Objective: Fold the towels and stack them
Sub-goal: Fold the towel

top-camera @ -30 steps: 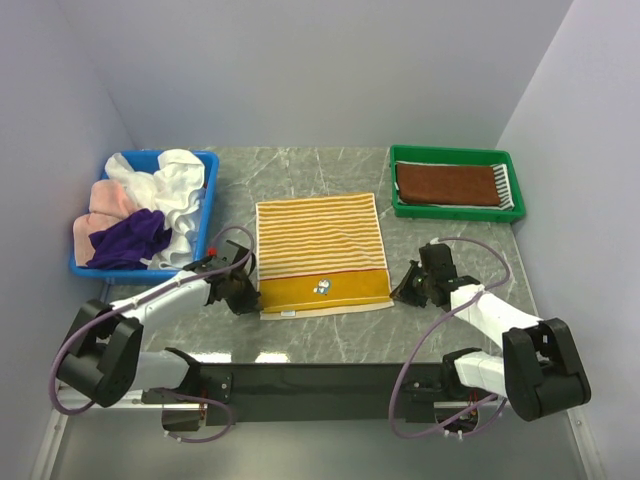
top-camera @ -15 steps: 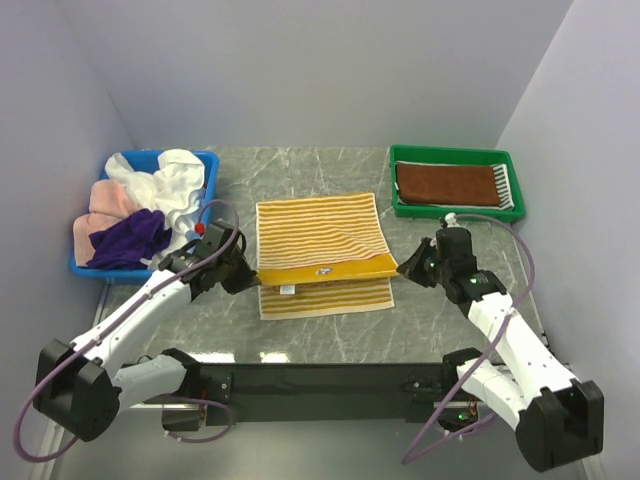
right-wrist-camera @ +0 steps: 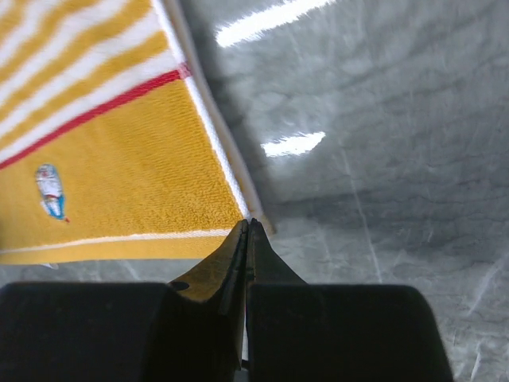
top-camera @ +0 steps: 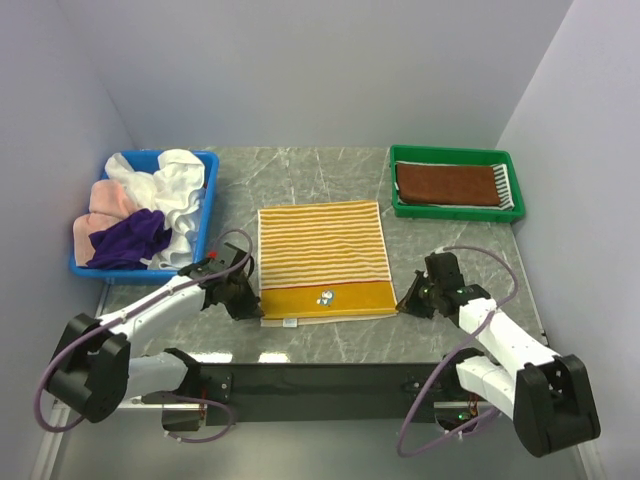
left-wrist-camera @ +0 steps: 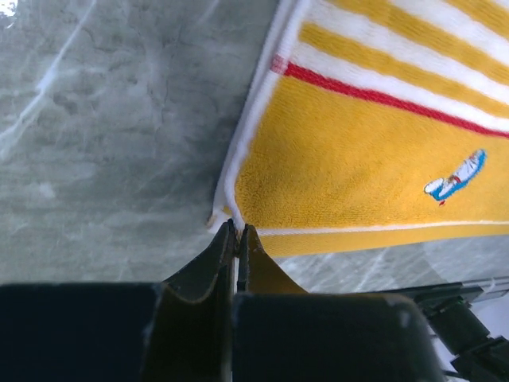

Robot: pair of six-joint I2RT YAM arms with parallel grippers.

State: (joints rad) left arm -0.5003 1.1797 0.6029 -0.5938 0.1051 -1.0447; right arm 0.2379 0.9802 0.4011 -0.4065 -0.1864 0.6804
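Observation:
A yellow-white striped towel (top-camera: pixel 320 255) lies spread flat at the middle of the table, its plain yellow band with a small embroidered figure toward the arms. My left gripper (top-camera: pixel 250 310) is low at the near-left corner. In the left wrist view its tips (left-wrist-camera: pixel 236 227) are shut on the white hem of the towel (left-wrist-camera: pixel 350 167). My right gripper (top-camera: pixel 403 305) sits at the near-right corner. The right wrist view shows it (right-wrist-camera: pixel 248 223) pinched shut on the corner of the towel (right-wrist-camera: pixel 119 151).
A blue bin (top-camera: pixel 213 195) at the back left holds crumpled white (top-camera: pixel 175 185), pink (top-camera: pixel 105 200) and purple (top-camera: pixel 130 240) towels. A green tray (top-camera: pixel 455 214) at the back right holds a folded brown towel (top-camera: pixel 447 184) on a grey-white striped one (top-camera: pixel 505 183).
Half a second ago both grippers held the towel's near edge lifted and carried toward the far side. Now the edge is back down near the arms and the towel lies flat again.

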